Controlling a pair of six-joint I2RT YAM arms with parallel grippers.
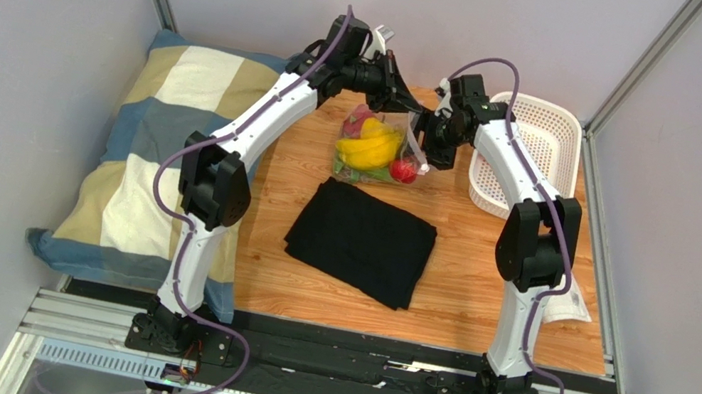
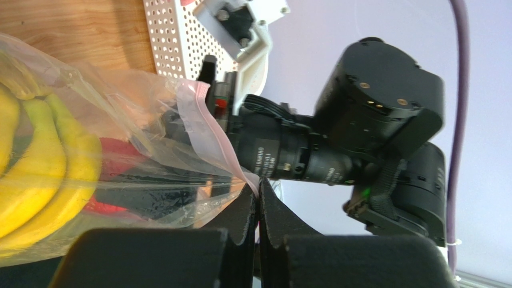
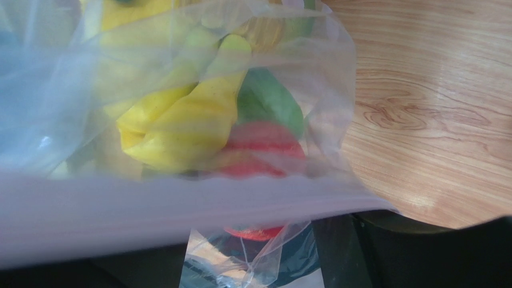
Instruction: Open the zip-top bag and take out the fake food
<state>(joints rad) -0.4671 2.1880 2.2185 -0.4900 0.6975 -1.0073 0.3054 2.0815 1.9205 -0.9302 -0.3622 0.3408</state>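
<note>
The clear zip-top bag (image 1: 377,144) hangs between my two grippers over the far part of the wooden table. It holds the fake food: yellow bananas (image 1: 371,146), a red fruit (image 1: 404,170) and green pieces. My left gripper (image 1: 395,84) is shut on the pinkish zip strip (image 2: 211,135), pinched at my fingertips in the left wrist view (image 2: 258,195). My right gripper (image 1: 431,127) is partly open at the strip's other side, as the left wrist view (image 2: 211,90) shows. In the right wrist view the strip (image 3: 180,210) covers my jaws, with bananas (image 3: 186,126), red fruit (image 3: 264,144) and a green piece (image 3: 270,102) behind.
A white perforated basket (image 1: 539,154) stands at the far right, close to my right arm. A folded black cloth (image 1: 364,241) lies mid-table in front of the bag. A checked pillow (image 1: 153,146) fills the left side. Walls close in on three sides.
</note>
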